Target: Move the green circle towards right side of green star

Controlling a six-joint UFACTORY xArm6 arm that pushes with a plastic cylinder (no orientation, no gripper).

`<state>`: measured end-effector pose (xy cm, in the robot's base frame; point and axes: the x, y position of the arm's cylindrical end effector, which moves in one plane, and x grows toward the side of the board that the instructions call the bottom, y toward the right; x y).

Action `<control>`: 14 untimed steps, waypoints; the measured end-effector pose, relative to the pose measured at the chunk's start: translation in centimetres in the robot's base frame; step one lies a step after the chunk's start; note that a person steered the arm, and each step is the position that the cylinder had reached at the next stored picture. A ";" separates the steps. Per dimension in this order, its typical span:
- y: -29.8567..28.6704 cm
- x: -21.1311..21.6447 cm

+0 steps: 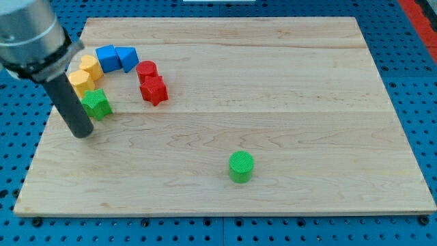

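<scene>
Where the wooden counter (287,82) fills the view, the blocks are seen gathered at its upper left, apart from one. The green circle (240,166) is placed alone toward the view's bottom, right of centre, well apart from the rest. The green star (96,103) is found at the view's left, just below two yellow blocks (85,74). Two blue blocks (116,58) are set to the right of the yellow ones, and two red blocks (151,82) lie further right. My tip (82,132) is shown resting just below and left of the green star, far from the green circle. No hand is fitted to the rod, so no spread or pinch can be reported.
</scene>
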<state>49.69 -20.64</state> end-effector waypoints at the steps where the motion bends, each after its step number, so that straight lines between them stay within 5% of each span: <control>1: 7.4 0.5; 4: 33.3 1.3; 5: 35.6 5.8; 8: 19.0 4.9; 10: 17.9 6.4; 14: 9.6 2.7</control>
<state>52.41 -11.02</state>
